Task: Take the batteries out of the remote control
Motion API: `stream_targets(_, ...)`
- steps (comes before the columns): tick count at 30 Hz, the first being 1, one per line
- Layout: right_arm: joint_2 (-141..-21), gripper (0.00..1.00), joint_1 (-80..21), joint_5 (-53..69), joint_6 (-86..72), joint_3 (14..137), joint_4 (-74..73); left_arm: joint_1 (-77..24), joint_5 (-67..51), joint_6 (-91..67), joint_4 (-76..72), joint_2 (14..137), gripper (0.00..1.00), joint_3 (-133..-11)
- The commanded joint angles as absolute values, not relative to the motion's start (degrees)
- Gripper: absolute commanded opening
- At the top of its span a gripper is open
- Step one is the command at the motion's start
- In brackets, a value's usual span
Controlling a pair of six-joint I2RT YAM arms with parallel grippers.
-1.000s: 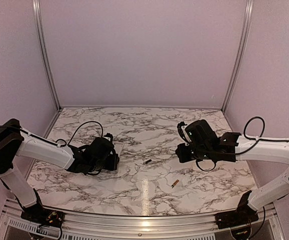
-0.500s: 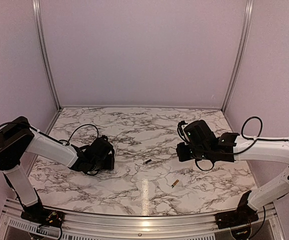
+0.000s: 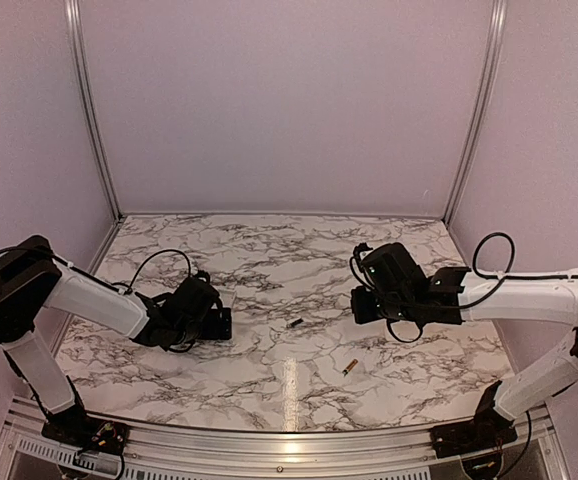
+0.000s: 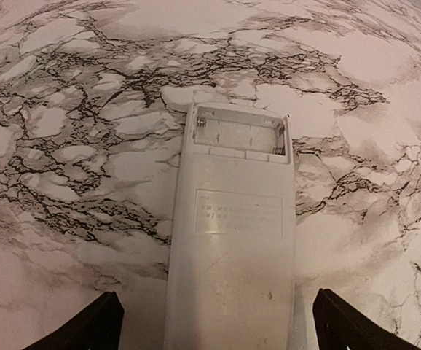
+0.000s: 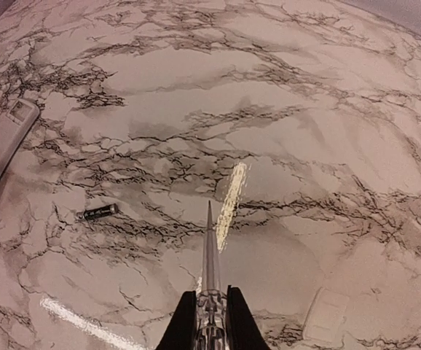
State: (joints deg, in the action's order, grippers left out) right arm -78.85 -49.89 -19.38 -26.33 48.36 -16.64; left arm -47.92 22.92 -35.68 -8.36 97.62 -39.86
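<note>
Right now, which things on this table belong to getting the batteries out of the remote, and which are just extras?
Job:
remote control, compartment open and empty
black battery, lying loose
orange-gold battery, lying loose

Extras:
thin grey rod, clamped in the right gripper
marble table

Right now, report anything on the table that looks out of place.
The remote control lies back-up, its battery compartment open and empty. The black battery and the orange-gold battery lie loose on the marble table, apart.
</note>
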Motion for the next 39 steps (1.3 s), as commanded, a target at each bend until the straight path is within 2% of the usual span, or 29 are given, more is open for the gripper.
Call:
stream_targets(1, -79.5, 0.0, -50.1, -23.4, -24.6, 49.3, -13.2, -47.6, 22.5, -35.1, -10.6, 92.9, 0.97, -37.0)
stream_targets(8, -82.8, 0.0, -48.9, -28.7, -22.9, 51.4, -7.5, -47.5, 23.0, -33.8, -15.9, 81.1, 0.99, -29.4)
stream_targets(12, -85.2, 0.0, -47.5, -31.3, -21.5, 49.7, 2.2, -47.6, 24.7, -33.6, -17.5, 73.9, 0.99, -25.6)
stream_targets(16, -91.6, 0.0, -45.8, -33.0, -18.8, 50.9, 9.1, -47.5, 27.0, -33.6, -18.0, 68.6, 0.99, -23.1)
stream_targets(23, -104.3, 0.0, -44.3, -42.5, -15.1, 58.6, 11.0, -47.5, 27.9, -33.0, -18.6, 64.0, 0.99, -21.0)
stream_targets(30, -111.9, 0.0, -42.0, -37.7, -16.5, 63.1, 10.3, -47.6, 26.9, -32.5, -19.3, 64.3, 0.99, -21.0)
stream_targets(39, -114.6, 0.0, -36.5, -23.0, -21.5, 59.5, 14.7, -47.5, 26.3, -32.3, -20.0, 64.5, 0.99, -20.8)
